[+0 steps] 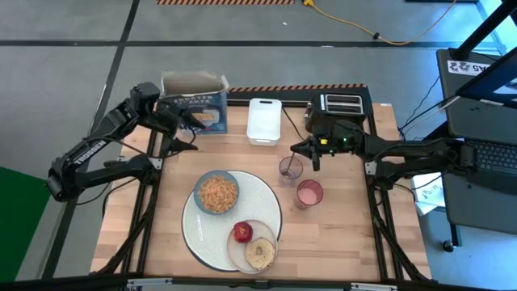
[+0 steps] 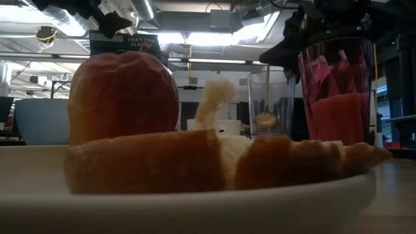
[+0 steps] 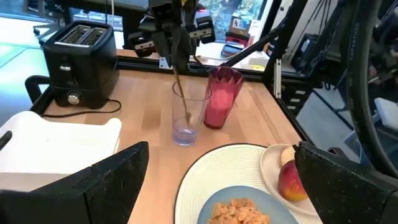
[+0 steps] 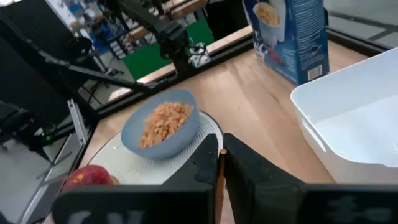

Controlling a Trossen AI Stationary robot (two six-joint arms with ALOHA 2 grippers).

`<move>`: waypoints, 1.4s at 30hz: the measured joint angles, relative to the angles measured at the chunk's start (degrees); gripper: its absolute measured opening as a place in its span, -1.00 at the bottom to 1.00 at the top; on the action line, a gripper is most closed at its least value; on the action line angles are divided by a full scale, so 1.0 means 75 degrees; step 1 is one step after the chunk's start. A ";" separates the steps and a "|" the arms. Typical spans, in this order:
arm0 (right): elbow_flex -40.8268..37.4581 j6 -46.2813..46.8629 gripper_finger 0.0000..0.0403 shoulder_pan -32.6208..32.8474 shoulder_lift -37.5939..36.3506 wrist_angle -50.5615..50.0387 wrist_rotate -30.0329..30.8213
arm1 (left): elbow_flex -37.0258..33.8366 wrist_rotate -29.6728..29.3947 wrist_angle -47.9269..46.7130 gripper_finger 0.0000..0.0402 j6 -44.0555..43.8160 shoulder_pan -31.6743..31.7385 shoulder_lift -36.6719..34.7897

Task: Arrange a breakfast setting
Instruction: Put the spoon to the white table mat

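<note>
Toasted bread round (image 2: 221, 166) lies nearest. Right gripper (image 1: 311, 155), clamped on the wooden spoon (image 3: 181, 99), should lower it vertically into the clear cup (image 1: 290, 169); left gripper (image 1: 187, 121) stands apart.

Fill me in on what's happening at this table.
The right gripper is shut on a wooden spoon, holding it upright in the clear cup beside the pink cup. The left gripper, open, waits near the cereal box. On the big white plate sit a blue bowl of cereal and a small cream plate with a red apple and a toasted bread round.
</note>
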 joint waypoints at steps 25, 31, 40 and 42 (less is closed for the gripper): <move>0.4454 -0.1629 -0.94 0.0000 0.0000 -0.4600 0.0066 | 0.0000 -0.0652 -0.1212 0.94 0.1967 -0.0006 0.0000; 0.5162 -0.1667 -0.94 0.0000 -0.0003 -0.4753 0.0602 | 0.0000 -0.0393 -0.1265 0.94 0.1984 -0.0006 0.0000; 0.5242 -0.0693 -0.94 0.0089 0.0152 -0.4720 0.1191 | 0.0000 -0.0311 -0.1234 0.94 0.1781 -0.0006 0.0000; 0.5242 -0.0646 -0.94 0.0250 0.0339 -0.4578 0.1241 | 0.0000 -0.0224 -0.1227 0.94 0.1629 -0.0006 -0.0003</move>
